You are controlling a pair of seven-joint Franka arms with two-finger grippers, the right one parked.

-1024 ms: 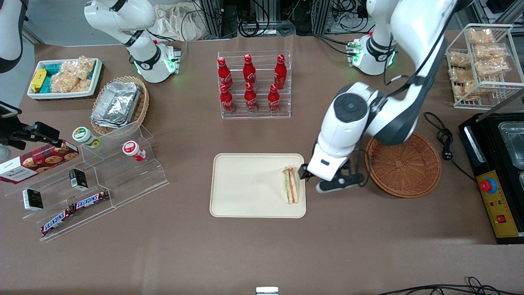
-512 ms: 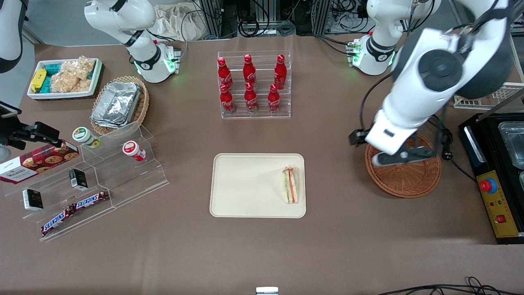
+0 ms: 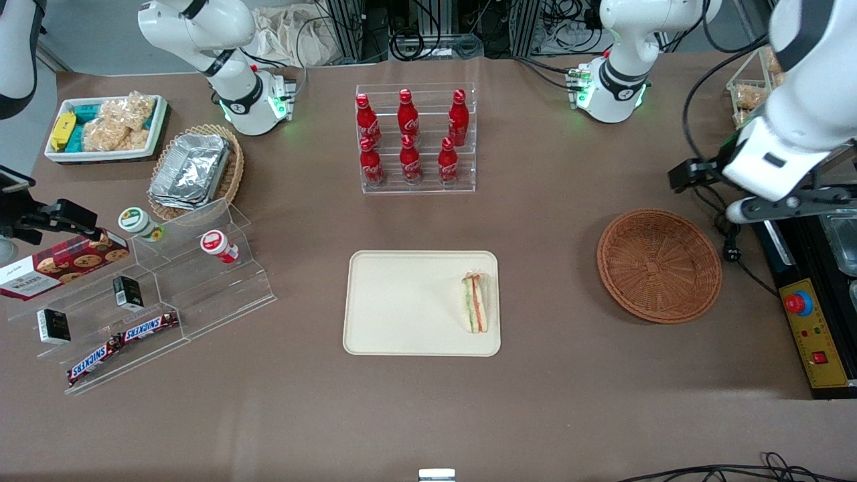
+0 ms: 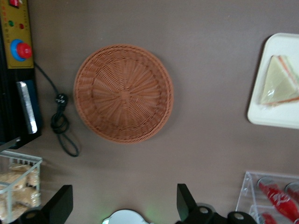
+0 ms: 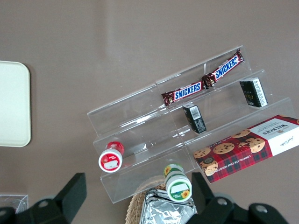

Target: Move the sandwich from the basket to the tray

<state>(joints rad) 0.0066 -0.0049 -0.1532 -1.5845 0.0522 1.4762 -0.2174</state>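
- Since the sandwich (image 3: 476,304) lies flat on the tray (image 3: 402,301), close to the rim nearest the basket (image 3: 659,266), looks done.
- Basket bare inside.
- End effector (image 4: 122,207) up high near the working arm's end of the table (image 3: 428,415), fingers (image 4: 186,203) spread wide, holding nothing.
- Could go wrong: bumping the tray might slide the sandwich over the low rim.
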